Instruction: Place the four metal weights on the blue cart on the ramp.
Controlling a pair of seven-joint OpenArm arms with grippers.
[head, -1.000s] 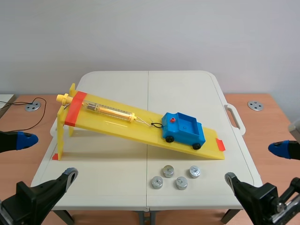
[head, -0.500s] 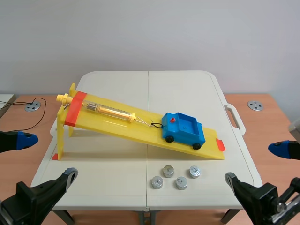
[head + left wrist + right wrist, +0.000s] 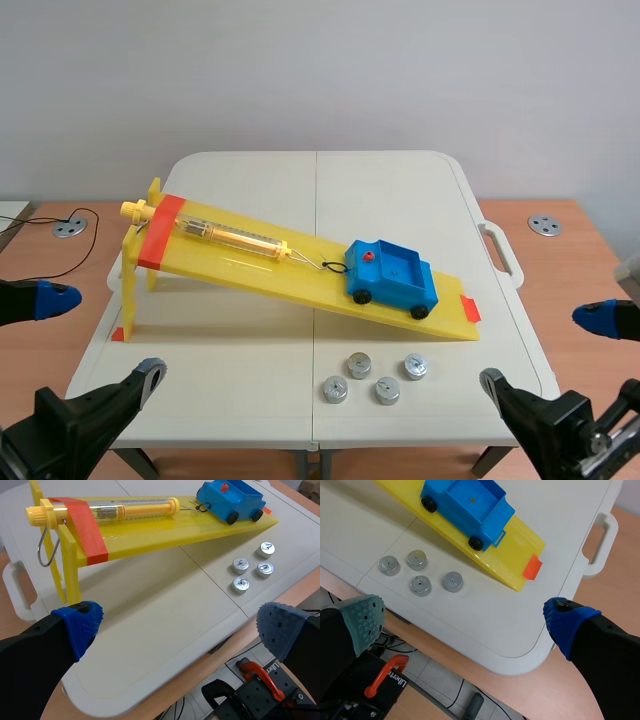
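The blue cart rests low on the yellow ramp, its tray empty. Several round metal weights lie in a cluster on the white table in front of the ramp's low end. They show in the left wrist view and in the right wrist view. My left gripper is open, off the table's near left edge, far from the weights. My right gripper is open at the table's near right corner, with the weights ahead of its grey-green pad. Neither gripper holds anything.
A clear spring scale lies along the ramp, hooked to the cart by a black loop. The ramp's high end stands on yellow legs. A table handle sticks out at the right. Black clamps sit at the near edge.
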